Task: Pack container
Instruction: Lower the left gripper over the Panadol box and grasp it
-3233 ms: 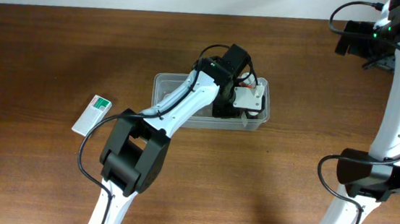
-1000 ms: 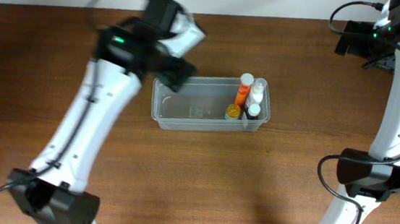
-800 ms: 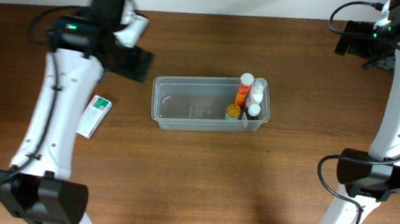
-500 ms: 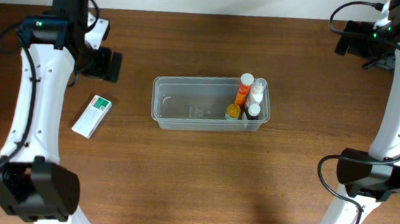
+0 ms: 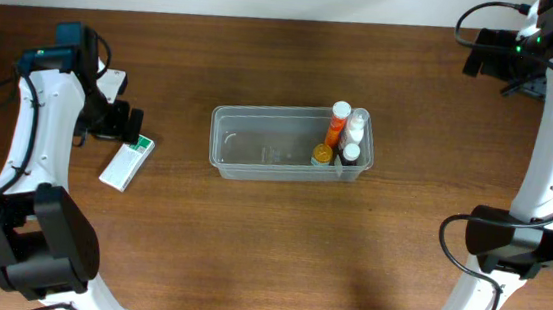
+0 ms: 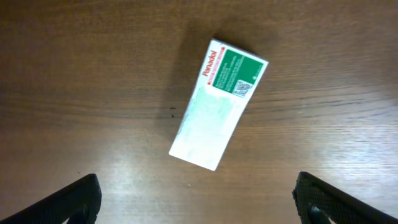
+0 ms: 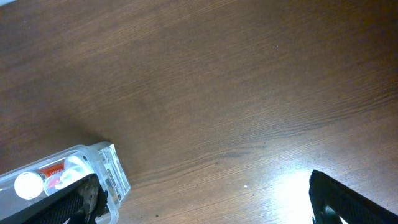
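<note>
The container [image 5: 257, 145], a clear rectangular bin, sits mid-table with several small bottles [image 5: 343, 136] standing upright at its right end. A white-and-green box [image 5: 127, 161] lies flat on the wood to its left, and in the left wrist view the box [image 6: 219, 104] lies diagonally ahead of the fingers. My left gripper [image 5: 124, 124] hovers well above the box, open and empty [image 6: 199, 202]. My right gripper [image 5: 488, 55] stays at the far right back, open and empty [image 7: 211, 208]. The container's corner [image 7: 102, 171] shows by its left finger.
The brown wooden table [image 5: 278, 256] runs to a pale wall edge at the back. My right arm's base [image 5: 509, 246] stands at the right side and my left arm's base [image 5: 37, 255] at the front left.
My left arm has swung from over the container to the left and now hangs over the white-and-green box, opened wider. The bottles stay in the bin. The right arm has not moved.
</note>
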Motion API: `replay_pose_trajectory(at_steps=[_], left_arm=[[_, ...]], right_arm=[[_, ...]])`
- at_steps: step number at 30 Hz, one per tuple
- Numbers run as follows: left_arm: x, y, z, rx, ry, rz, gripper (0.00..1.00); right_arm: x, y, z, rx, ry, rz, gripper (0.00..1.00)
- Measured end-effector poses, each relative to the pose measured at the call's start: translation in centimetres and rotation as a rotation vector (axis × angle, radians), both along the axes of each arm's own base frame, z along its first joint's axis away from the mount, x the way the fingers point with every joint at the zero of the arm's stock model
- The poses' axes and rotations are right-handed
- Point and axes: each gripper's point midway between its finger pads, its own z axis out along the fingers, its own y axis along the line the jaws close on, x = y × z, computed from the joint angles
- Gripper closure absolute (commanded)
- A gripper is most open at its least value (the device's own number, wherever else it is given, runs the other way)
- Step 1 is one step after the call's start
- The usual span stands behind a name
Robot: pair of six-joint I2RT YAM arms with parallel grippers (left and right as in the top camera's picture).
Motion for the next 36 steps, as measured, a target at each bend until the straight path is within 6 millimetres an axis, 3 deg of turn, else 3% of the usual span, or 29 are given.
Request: replay_pose_trajectory(at_steps=[13,28,33,36], left_arm=[[-1.1,-0.3,-5.0,-0.004,0.054,-0.17,0.01],[-1.0,-0.2,-11.4,-0.025,0.154,-0.215,0.02],[-0.9,-0.3,-12.1,-0.031,0.163,-0.216,0.11],[-0.9,-0.4,-12.2,-0.037,0.161,-0.221,0.26]], right_arm=[[0.0,0.0,0.0,0.0,0.0,0.0,0.02],[0.0,0.0,0.0,0.0,0.0,0.0,0.02],[0.0,0.0,0.0,0.0,0.0,0.0,0.02],[0.0,0.0,0.0,0.0,0.0,0.0,0.02]])
